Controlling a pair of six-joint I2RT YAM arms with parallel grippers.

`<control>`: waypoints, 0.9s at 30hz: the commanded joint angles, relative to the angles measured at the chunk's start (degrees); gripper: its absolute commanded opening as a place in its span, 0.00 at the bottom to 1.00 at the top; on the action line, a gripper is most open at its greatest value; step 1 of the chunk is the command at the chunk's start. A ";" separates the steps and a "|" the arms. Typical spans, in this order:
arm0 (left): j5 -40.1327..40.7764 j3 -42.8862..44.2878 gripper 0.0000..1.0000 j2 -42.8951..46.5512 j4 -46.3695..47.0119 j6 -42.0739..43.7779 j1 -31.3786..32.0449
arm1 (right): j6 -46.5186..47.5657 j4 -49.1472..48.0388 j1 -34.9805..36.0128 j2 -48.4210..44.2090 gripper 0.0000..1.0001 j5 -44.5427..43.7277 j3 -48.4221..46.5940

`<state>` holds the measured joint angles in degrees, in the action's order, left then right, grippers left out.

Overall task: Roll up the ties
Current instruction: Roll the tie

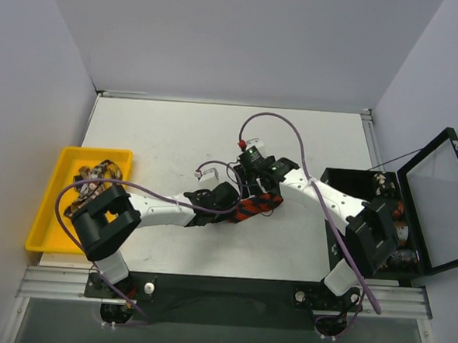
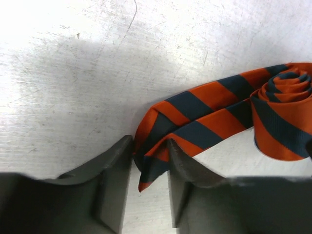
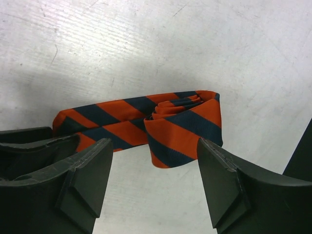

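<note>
A necktie (image 1: 255,206) with red-orange and dark diagonal stripes lies near the middle of a white table (image 1: 161,136). One end is wound into a loose upright roll (image 3: 183,127). The other end runs out flat from the roll as a doubled-over tail (image 2: 204,117).

The left gripper (image 2: 149,181) sits low at the folded tip of the tail. Its two fingers stand slightly apart, with the tip of the fabric lying in the gap between them. The right gripper (image 3: 158,181) is at the roll. Its fingers are spread wide, one on each side of the roll, and neither is touching it.

In the top view both arms reach inward and meet over the tie. Bare tabletop surrounds the tie, with the widest stretch running toward the far edge, which meets a pale wall. Thin purple cables (image 1: 282,122) arc above the arms.

A yellow tray (image 1: 42,221) sits at the table's left edge, well apart from the tie. It holds a tangle of other ties (image 1: 96,183) in brown, cream and black. A black box (image 1: 336,176) sits at the right edge, beside the right arm. Its clear-panelled lid (image 1: 439,201) is swung open to the right. Inside are rounded brown and dark items (image 1: 398,221), too small to make out.
</note>
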<state>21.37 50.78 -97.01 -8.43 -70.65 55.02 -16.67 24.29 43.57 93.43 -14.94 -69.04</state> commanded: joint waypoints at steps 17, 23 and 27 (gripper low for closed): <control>-5.26 11.69 0.97 10.55 -5.81 46.54 0.78 | -1.18 5.94 -16.48 -23.54 0.91 13.97 6.62; -14.68 22.50 0.97 1.23 -8.09 64.13 1.49 | -1.88 6.73 -26.25 -31.54 0.91 18.63 12.78; -19.51 31.54 0.97 -4.66 -10.29 69.15 1.84 | -4.16 7.17 -28.10 -34.80 0.91 19.42 16.03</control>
<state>8.25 76.12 -97.95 -16.95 -11.29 56.49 -18.74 29.47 16.38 60.97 2.11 -54.72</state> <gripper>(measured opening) 0.973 0.908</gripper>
